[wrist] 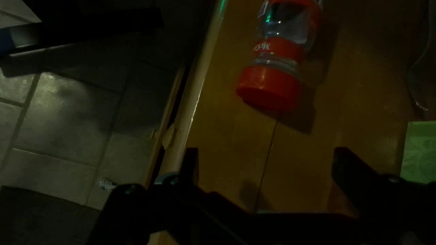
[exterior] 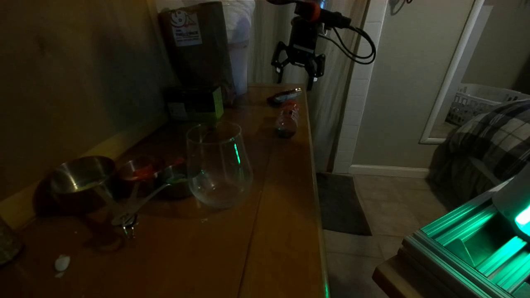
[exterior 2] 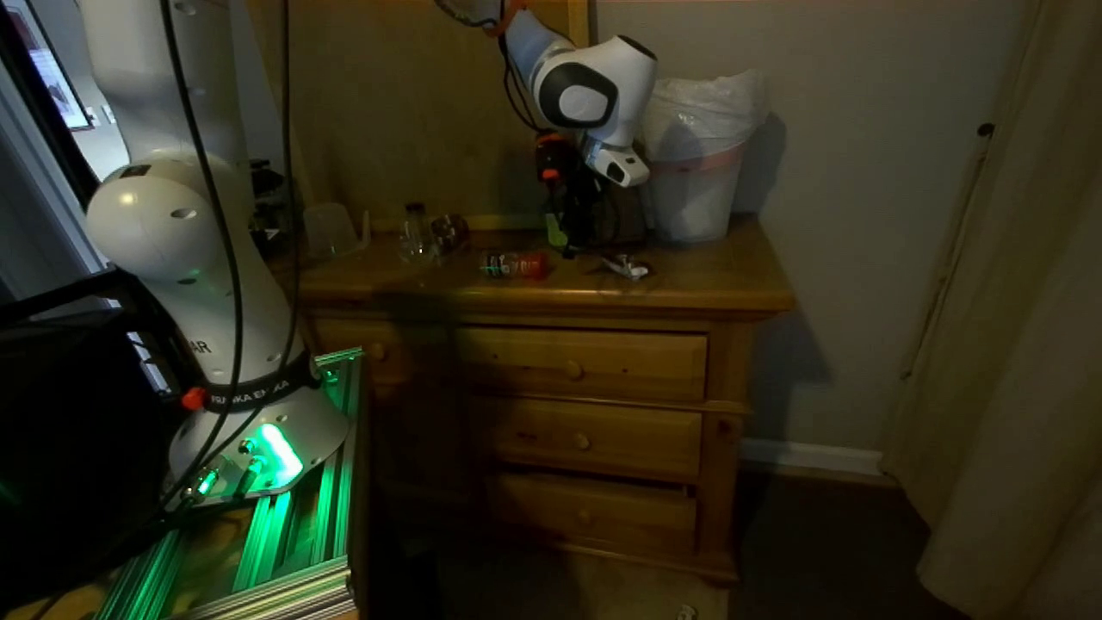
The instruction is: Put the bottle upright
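On the dim surface (exterior: 285, 231) the bottle (wrist: 281, 51) lies on its side near the edge; approach seems in hand, the wide-spread, empty gripper (wrist: 265, 154) needing to shift over it and descend.

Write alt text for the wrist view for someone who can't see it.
A bottle lies on its side on a wooden dresser, red cap toward the open gripper. Tiled floor shows at left, a green-sided box at right.

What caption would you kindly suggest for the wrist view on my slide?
Open end effector above a wooden dresser top, the red-capped bottle lying on its side ahead, not yet grasped.
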`<state>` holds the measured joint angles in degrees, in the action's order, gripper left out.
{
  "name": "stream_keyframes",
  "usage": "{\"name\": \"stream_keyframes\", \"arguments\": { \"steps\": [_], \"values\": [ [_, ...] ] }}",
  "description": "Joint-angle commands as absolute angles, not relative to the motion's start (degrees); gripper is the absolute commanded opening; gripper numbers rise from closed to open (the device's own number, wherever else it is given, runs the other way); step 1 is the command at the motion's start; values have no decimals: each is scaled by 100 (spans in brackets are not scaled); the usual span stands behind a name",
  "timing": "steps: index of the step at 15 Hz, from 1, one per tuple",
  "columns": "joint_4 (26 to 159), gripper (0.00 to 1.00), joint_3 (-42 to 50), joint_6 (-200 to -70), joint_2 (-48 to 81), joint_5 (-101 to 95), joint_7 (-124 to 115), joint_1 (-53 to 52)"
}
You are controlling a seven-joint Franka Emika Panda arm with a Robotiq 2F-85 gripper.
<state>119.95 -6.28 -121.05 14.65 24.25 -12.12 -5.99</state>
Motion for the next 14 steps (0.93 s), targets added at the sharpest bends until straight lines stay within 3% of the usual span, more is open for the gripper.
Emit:
{"name": "stream_keyframes", "arguments": {
  "steps": [1, 14],
  "values": [
    [12157, 100, -655, -12144, 1482, 2809, -1451, -573],
    [12019, 100, -657, -11550, 2100, 3958, -1161, -397]
  ]
}}
